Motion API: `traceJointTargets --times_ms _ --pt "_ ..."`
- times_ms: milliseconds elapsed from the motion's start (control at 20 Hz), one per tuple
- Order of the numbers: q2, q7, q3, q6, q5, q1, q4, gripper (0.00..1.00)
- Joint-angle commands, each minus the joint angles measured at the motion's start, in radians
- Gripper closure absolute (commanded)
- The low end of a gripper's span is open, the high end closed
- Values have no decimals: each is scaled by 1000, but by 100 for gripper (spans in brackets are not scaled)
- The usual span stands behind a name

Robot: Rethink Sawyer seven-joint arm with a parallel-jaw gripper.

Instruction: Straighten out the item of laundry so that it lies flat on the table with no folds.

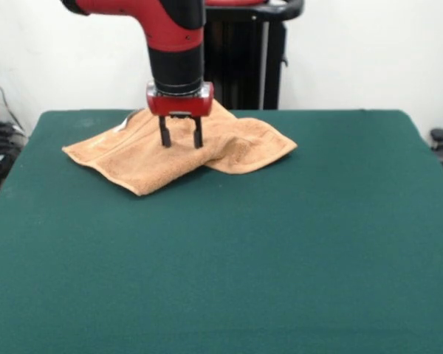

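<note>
Plain white wall (354, 51), perhaps cables (4, 133)

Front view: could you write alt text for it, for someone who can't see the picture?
A small orange-tan terry towel lies rumpled and folded over itself on the far part of a large table covered in dark green felt-like cloth. A red and black robot arm reaches down over it, its open end effector poised at the towel's middle.

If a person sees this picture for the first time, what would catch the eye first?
Probably the red and black arm coming down from the top, its gripper open just above the orange-tan towel. The towel lies rumpled with one part folded over, at the far left part of the large green table.
</note>
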Motion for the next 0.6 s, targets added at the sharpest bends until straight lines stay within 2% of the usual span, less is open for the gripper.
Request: traceJointTargets --times_ms 50,300,600 --pt "76 105 20 -16 -25 58 35 0" --pt "107 114 17 -20 -14 79 -5 0" --pt "84 116 18 -5 -2 80 9 0"
